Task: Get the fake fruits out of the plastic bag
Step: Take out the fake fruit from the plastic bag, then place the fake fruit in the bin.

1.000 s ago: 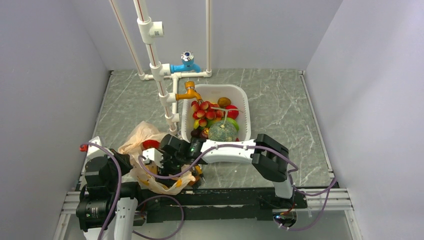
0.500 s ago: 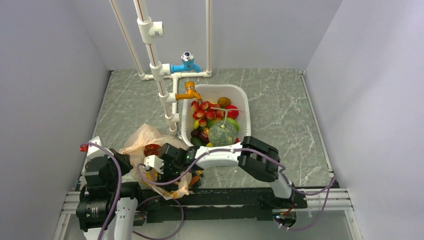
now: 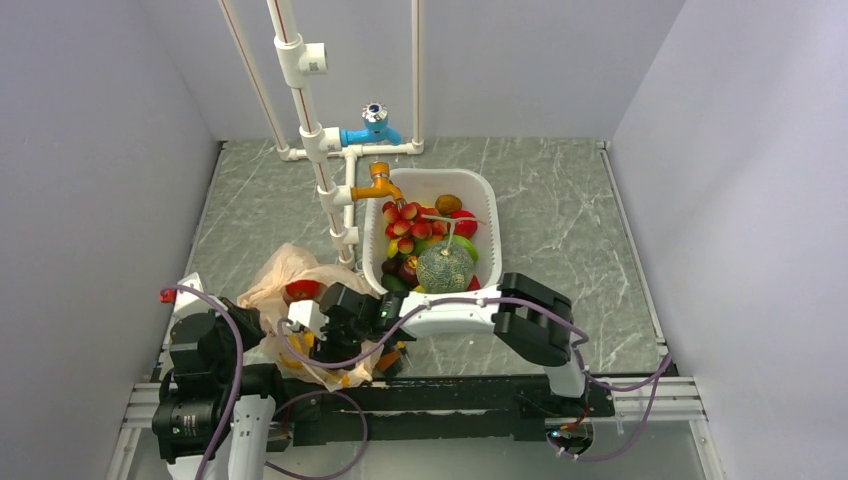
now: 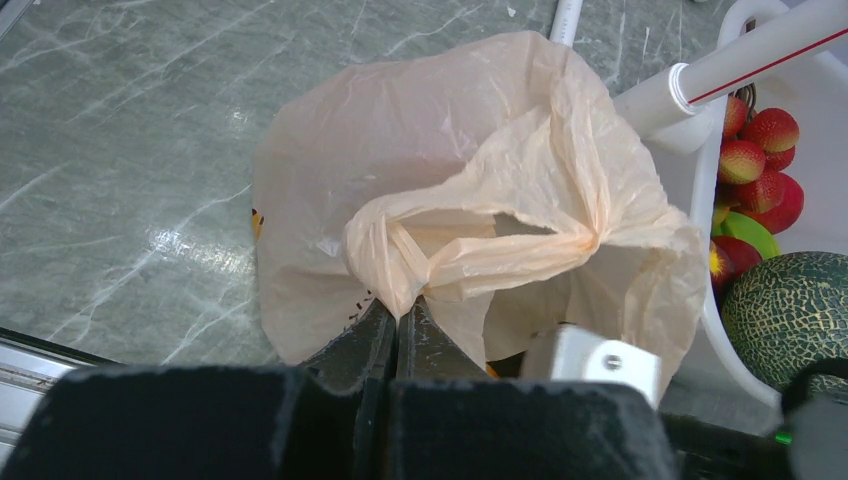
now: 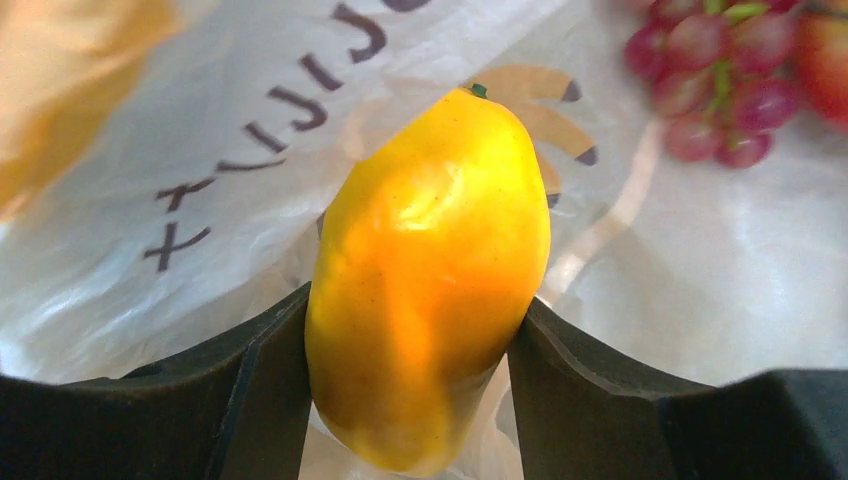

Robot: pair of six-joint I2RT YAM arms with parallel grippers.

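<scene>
Mid-task: melon out, grapes + red fruit left in bag, R arm inside gripping a yellow fruit.
L gripper [image 4: 398, 325] closed, pinching a fold of the bag [image 4: 400, 160] rim at left edge, holding the mouth up. Red fruit [image 3: 303, 290] sits at bag mouth, prob. inside; top view too small to be sure. R arm folded across toward the left, wrist dipped into bag. R gripper [image 5: 415, 335] clamped on yellow fruit [image 5: 430, 250], one finger each side, over printed plastic. Grapes [image 5: 715, 70] lie near it in the bag, not touching. Basin [image 3: 490, 215] just right of bag holds melon [image 3: 445, 265] w/ other fruit, so that one's done. Roughly a third done by my read.
</scene>
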